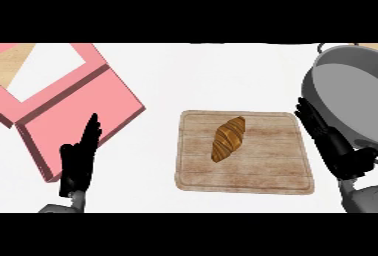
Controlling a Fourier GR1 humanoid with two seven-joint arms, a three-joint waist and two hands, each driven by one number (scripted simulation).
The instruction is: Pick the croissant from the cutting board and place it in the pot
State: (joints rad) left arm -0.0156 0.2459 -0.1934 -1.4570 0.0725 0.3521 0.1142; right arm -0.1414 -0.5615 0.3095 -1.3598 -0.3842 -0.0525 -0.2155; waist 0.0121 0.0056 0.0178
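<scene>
At the near edge of the table (184, 75), two black hands come up from grey forearms. The left hand (78, 161) shows towards the near left corner, fingers straight and close together, pointing at the far edge and holding nothing. It overlaps the near side of a pink box (81, 107). The right hand (334, 146) shows towards the near right corner, its fingers also straight and a little apart, with nothing in them. It sits just beside the right edge of the cutting board (273, 167), and its fingertips are just outside the left side of the pot (347, 95).

The wooden cutting board lies flat near the middle of the table. The croissant (228, 138) rests on it, a little left of the board's centre, lying at a slant with its far end leaning right.

Farther off, the grey pot stands by the far right corner, its inside bare. The pink box lies open at an angle by the far left corner, with a white panel inside its far half.
</scene>
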